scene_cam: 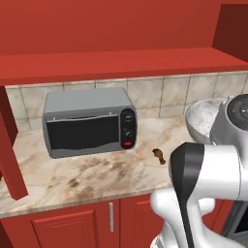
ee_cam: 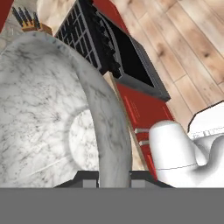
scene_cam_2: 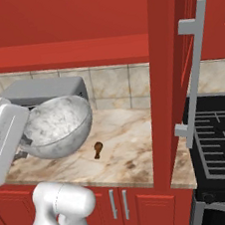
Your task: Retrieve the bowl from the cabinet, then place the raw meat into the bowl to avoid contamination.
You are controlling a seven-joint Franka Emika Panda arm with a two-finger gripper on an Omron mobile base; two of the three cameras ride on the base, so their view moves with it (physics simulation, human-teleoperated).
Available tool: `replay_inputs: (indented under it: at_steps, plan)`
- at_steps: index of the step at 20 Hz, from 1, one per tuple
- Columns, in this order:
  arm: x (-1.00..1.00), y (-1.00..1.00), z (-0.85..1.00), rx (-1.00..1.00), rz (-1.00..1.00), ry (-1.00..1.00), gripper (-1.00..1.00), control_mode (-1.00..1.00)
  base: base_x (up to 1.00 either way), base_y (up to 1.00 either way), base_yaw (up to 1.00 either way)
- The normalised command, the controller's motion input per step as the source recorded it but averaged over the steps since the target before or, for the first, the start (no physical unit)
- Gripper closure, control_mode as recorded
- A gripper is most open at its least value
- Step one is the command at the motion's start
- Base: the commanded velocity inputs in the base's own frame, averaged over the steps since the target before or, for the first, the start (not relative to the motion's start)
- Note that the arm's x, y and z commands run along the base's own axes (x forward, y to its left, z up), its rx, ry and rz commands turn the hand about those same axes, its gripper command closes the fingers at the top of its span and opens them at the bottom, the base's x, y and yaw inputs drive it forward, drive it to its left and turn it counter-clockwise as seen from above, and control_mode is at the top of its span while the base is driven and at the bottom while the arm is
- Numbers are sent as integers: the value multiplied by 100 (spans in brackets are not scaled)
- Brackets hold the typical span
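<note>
The pincer (ee_cam: 113, 177) pinches the rim of the round bowl (scene_cam_2: 56, 126), gray and speckled like stone, and holds it tilted in the air above the swirly marble bench (scene_cam_2: 130, 152). The little brown raw meat (scene_cam_2: 97, 149) lies on the bench near the boxy gray toaster oven (scene_cam: 89, 121).

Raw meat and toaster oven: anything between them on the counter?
Nothing: bare marble countertop separates the brown drumstick-shaped raw meat from the gray toaster oven, left base view.
</note>
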Motion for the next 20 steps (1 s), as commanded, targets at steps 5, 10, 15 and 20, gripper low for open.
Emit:
replay_inputs:
  at_steps: [5, 10, 15, 20]
  plan:
    - [47, -28, -38, 7, 3, 0, 100, -100, 0, 0, 0]
    - [50, -25, -31, 9, 3, 0, 100, -100, 0, 0, 0]
    - [51, -27, -36, 5, 3, 3, 100, -100, 0, 0, 0]
    - [58, -38, -46, 2, 3, 11, 100, -100, 0, 0, 0]
